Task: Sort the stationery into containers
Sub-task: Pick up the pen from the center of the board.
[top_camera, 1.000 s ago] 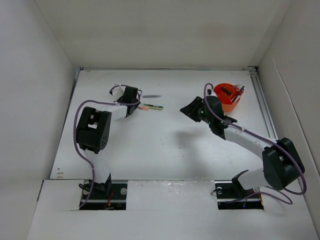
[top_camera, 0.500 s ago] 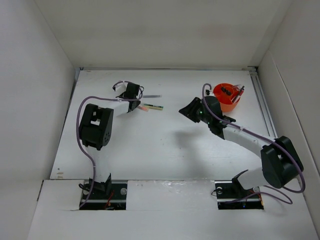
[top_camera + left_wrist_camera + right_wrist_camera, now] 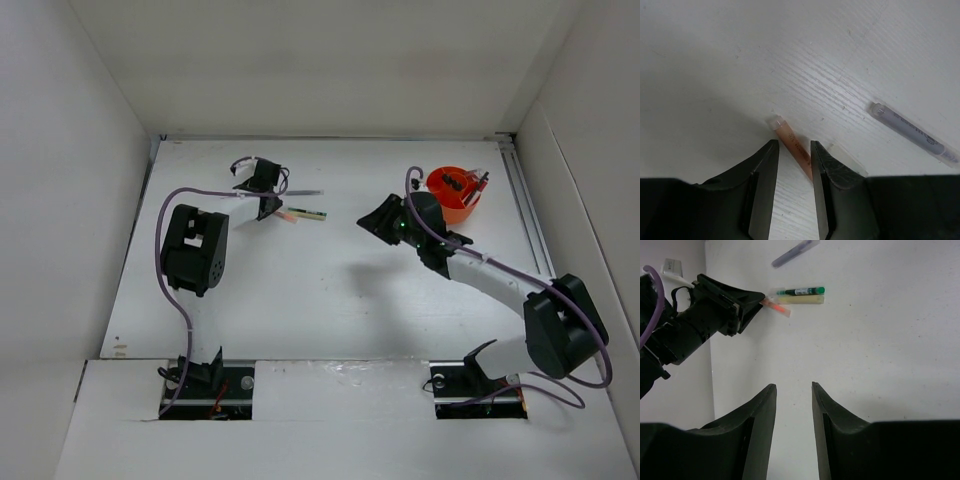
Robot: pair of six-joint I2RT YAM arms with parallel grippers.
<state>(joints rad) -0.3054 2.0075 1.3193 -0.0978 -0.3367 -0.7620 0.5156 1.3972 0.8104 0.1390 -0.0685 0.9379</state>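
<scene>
A pink pen [image 3: 788,140] lies on the white table, its near part between the fingers of my left gripper [image 3: 792,143], which is open and low around it. In the top view, my left gripper [image 3: 271,206] is at the left end of the pink pen [image 3: 288,216], next to the green-yellow marker [image 3: 309,213]. A grey stick [image 3: 304,192] lies just behind them and also shows in the left wrist view [image 3: 914,134]. The orange organiser [image 3: 456,207] at the back right holds black-handled scissors [image 3: 455,183] and a red pen [image 3: 481,183]. My right gripper [image 3: 369,222] is open and empty above the table, left of the organiser.
The right wrist view shows my right gripper [image 3: 793,385], the left gripper [image 3: 732,305], the pink pen [image 3: 778,307], the marker [image 3: 801,295] and the grey stick [image 3: 795,252]. White walls enclose the table. Purple cables [image 3: 160,250] run along both arms.
My left wrist has shifted toward the far edge and turned, its fingers staying at the pink pen's end. The right arm has barely moved.
</scene>
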